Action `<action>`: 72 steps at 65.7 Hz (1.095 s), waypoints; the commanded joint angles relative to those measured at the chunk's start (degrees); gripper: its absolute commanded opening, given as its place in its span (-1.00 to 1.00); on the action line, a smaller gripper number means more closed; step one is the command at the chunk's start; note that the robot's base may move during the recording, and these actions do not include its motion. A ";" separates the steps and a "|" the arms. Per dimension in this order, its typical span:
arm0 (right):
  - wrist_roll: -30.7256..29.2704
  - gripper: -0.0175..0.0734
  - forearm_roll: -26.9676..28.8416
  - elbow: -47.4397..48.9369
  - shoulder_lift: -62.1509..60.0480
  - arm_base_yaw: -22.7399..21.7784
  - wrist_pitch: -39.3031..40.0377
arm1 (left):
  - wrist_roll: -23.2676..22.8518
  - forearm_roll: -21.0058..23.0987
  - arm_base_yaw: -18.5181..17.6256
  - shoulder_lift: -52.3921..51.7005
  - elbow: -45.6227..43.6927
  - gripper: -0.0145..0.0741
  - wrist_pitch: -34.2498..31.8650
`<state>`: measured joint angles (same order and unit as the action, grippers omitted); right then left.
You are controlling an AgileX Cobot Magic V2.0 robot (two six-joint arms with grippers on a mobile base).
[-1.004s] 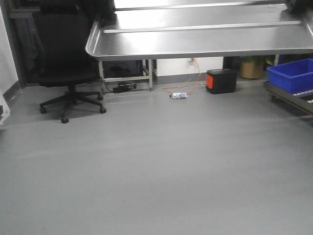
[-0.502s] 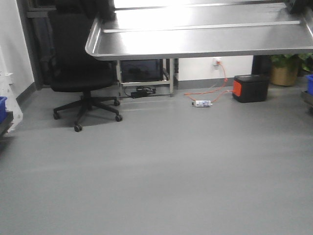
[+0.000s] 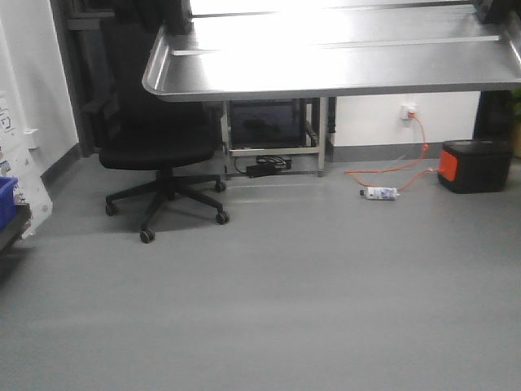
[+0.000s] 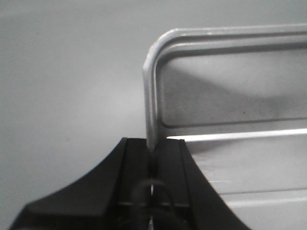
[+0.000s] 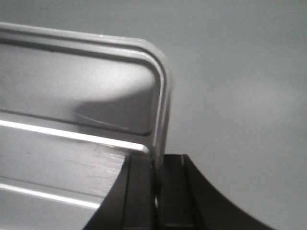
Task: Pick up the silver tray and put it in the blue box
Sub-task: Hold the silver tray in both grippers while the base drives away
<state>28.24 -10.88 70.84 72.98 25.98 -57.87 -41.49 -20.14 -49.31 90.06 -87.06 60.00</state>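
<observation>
The silver tray (image 3: 326,57) is held up across the top of the front view, shiny, with long ridges on its base. My left gripper (image 4: 152,155) is shut on the tray's left rim (image 4: 149,96), its black jaws pinching the thin metal edge. My right gripper (image 5: 157,165) is shut on the opposite rim (image 5: 163,105) the same way. Grey floor lies under the tray in both wrist views. A bright-blue plastic corner (image 3: 5,199) shows at the left edge of the front view; too little of it shows to tell whether it is the blue box.
A black office chair (image 3: 159,138) stands on the grey floor ahead left. A metal stand (image 3: 273,130) is against the back wall. An orange cable (image 3: 391,167), a small bottle (image 3: 379,193) and a black-and-orange case (image 3: 474,165) lie at the right.
The front view has swung left: the chair, the cable and the black case slid right in the frame, the blue crate at the right left the view, and a blue corner appeared at the left.
</observation>
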 commanded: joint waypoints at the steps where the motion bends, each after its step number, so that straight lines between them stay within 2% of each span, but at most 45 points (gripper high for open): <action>1: -0.81 -0.48 -1.77 1.72 -1.54 -0.05 4.36 | 1.61 -1.47 -0.67 -2.30 -1.81 -0.91 -1.52; 72: -0.81 -0.48 -1.77 1.72 -1.54 -0.05 4.36 | 1.61 -1.47 -0.67 -2.20 -1.81 -0.91 -1.74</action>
<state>28.24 -10.88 70.84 72.98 25.98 -57.87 -41.49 -20.14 -49.31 90.06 -87.07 60.00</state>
